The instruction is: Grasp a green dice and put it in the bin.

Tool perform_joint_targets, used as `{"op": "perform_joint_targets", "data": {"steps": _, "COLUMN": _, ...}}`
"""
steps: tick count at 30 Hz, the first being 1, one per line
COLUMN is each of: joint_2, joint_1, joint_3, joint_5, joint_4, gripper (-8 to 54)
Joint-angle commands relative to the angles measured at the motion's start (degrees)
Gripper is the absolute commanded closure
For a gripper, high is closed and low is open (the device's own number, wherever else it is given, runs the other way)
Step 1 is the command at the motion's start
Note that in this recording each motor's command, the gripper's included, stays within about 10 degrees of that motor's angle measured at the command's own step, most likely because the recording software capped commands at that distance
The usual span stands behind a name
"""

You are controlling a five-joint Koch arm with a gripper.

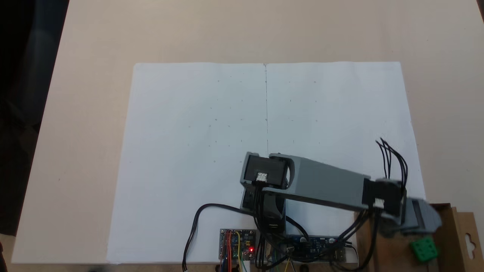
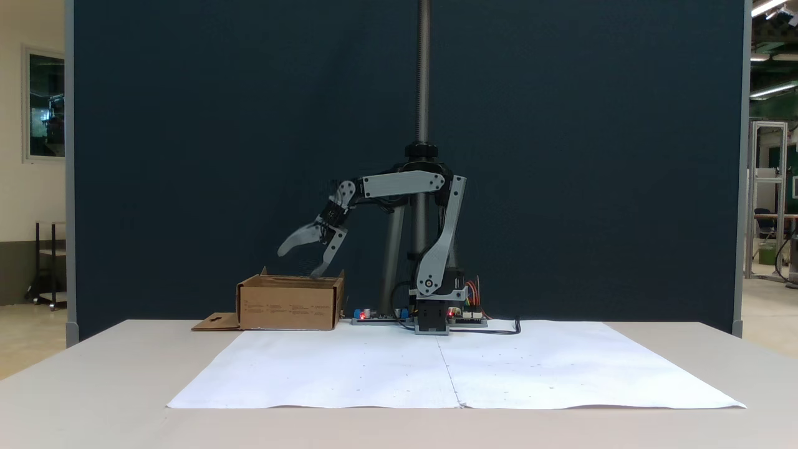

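Observation:
The green dice [image 1: 424, 249] is a small bright green cube lying inside the bin [image 1: 450, 223], a shallow brown cardboard box at the lower right corner of a fixed view. In the other fixed view the bin [image 2: 290, 304] stands left of the arm's base and its walls hide the dice. My gripper [image 2: 299, 263] hangs just above the bin with its jaws spread apart and nothing between them. From above, the gripper [image 1: 416, 228] looks blurred and sits right next to the dice.
A large white paper sheet [image 1: 264, 132] covers the middle of the table. Circuit boards [image 1: 237, 244] and cables lie by the arm's base [image 2: 432, 321]. The bin's flap [image 1: 469, 240] with a hang-hole lies flat beside the box. A dark panel stands behind the table.

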Motion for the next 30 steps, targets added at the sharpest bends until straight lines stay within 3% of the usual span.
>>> {"op": "perform_joint_targets", "data": {"steps": 1, "joint_2": 4.5, "joint_1": -4.2, "joint_3": -1.1, "joint_5": 3.0, "joint_4": -0.7, "gripper": 3.7}}
{"op": "perform_joint_targets", "data": {"steps": 11, "joint_2": 14.3, "joint_1": -33.0, "joint_3": -1.1, "joint_5": 24.3, "joint_4": -3.5, "gripper": 3.6}}
{"op": "perform_joint_targets", "data": {"steps": 24, "joint_2": 17.3, "joint_1": -73.7, "joint_3": -0.8, "joint_5": 24.8, "joint_4": -12.3, "gripper": 1.8}}
{"op": "perform_joint_targets", "data": {"steps": 30, "joint_2": 19.3, "joint_1": -88.2, "joint_3": 9.1, "joint_5": 24.8, "joint_4": -19.6, "gripper": 2.0}}
